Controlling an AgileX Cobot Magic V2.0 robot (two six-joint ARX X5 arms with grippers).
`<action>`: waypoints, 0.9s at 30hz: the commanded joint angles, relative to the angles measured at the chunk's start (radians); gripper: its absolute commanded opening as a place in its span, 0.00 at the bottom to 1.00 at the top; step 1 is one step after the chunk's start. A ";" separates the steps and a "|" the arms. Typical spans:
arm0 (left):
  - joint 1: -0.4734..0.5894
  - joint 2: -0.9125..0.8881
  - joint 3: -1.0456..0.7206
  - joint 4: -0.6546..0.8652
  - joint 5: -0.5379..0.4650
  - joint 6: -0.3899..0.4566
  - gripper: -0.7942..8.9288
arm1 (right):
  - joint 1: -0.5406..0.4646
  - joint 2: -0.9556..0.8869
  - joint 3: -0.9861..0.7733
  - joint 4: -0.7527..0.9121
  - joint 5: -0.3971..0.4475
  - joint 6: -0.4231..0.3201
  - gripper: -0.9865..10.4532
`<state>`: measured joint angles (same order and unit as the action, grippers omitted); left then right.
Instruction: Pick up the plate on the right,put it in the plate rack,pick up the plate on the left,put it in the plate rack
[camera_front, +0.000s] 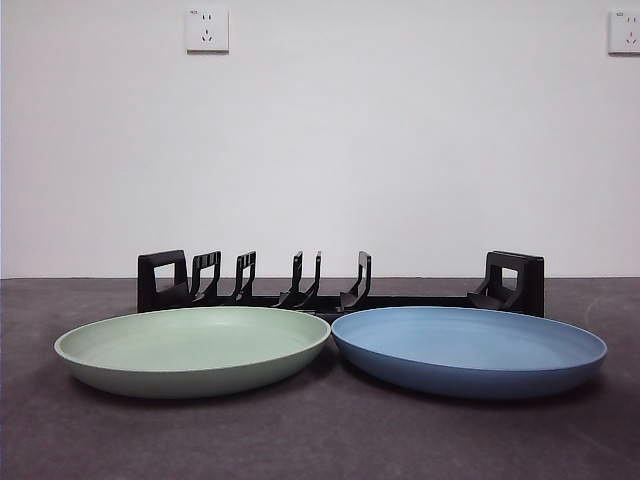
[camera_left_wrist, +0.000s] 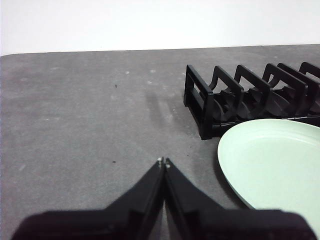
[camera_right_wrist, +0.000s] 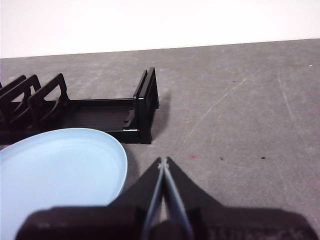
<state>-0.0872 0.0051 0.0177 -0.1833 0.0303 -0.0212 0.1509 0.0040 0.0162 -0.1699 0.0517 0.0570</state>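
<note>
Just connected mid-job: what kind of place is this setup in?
Likely an indoor lab test bench: a bare dark grey tabletop, a plain white wall with power sockets, and only a plate rack and two plates.

green plate (camera_front: 190, 350), blue plate (camera_front: 470, 350), black rack (camera_front: 340, 285)

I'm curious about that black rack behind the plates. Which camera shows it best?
The front view: the plate rack shows end to end, both end posts and all its prongs, behind both plates. The left wrist view shows only one end and several prongs; the right wrist view shows the other end and a few prongs.
</note>
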 joint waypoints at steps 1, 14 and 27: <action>0.003 -0.003 -0.014 0.004 0.004 -0.046 0.08 | 0.001 -0.001 -0.010 0.001 0.000 0.091 0.09; 0.003 0.010 0.064 0.002 0.030 -0.195 0.08 | 0.001 0.026 0.056 -0.004 -0.001 0.312 0.08; 0.003 0.339 0.351 -0.009 0.032 -0.165 0.08 | 0.001 0.359 0.329 -0.086 -0.002 0.307 0.08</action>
<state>-0.0872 0.3176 0.3576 -0.1951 0.0605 -0.2020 0.1509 0.3405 0.3298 -0.2600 0.0513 0.3592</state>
